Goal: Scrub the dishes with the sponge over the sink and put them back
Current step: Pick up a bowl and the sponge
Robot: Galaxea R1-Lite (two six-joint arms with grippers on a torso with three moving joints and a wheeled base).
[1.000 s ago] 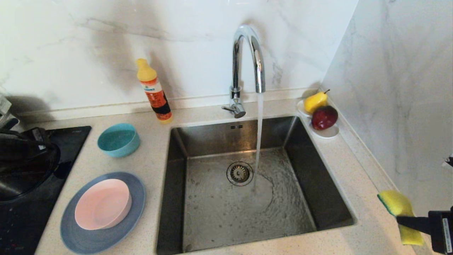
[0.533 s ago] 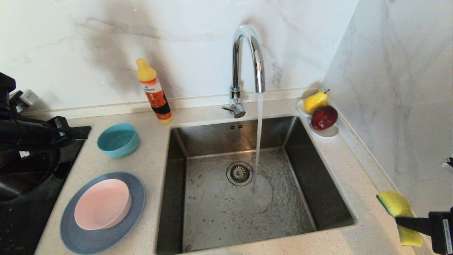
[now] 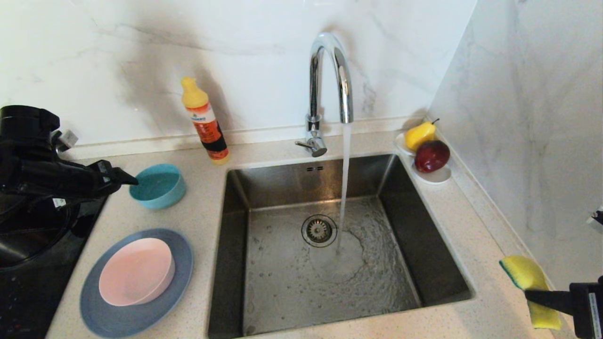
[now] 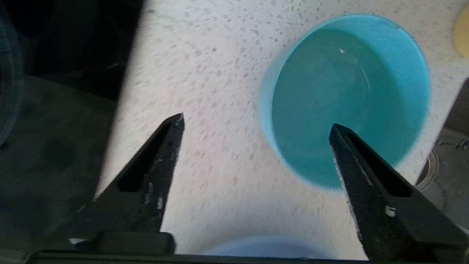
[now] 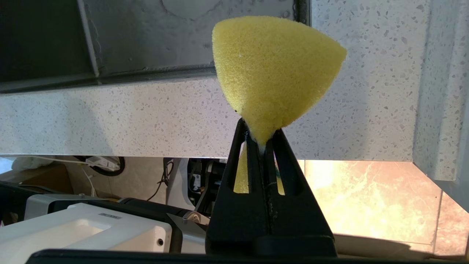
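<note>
On the counter left of the sink point(image 3: 438, 245) stands the teal bowl point(image 3: 158, 186). My left gripper point(image 3: 123, 179) hovers at its left rim, open and empty. In the left wrist view the gripper point(image 4: 257, 122) straddles the near rim of the bowl point(image 4: 348, 99), one finger over its inside, the other over bare counter. Nearer me, the pink bowl point(image 3: 136, 270) rests in the slate-blue plate point(image 3: 118, 320). My right gripper point(image 3: 534, 294) is at the front right corner, shut on the waist of the yellow sponge point(image 3: 527, 273); the wrist view shows the gripper point(image 5: 261, 137) pinching the sponge point(image 5: 274, 69).
Water runs from the chrome tap point(image 3: 330, 75) into the basin beside the drain point(image 3: 319, 230). A detergent bottle point(image 3: 206, 122) stands behind the teal bowl. A white saucer point(image 3: 435, 176) with a pear point(image 3: 419, 134) and an apple point(image 3: 432, 155) sits at the back right. A black hob point(image 3: 28, 282) lies left.
My left arm has come down from over the hob and swung right to the teal bowl, and its jaws have opened. The right gripper with the sponge has stayed put.
</note>
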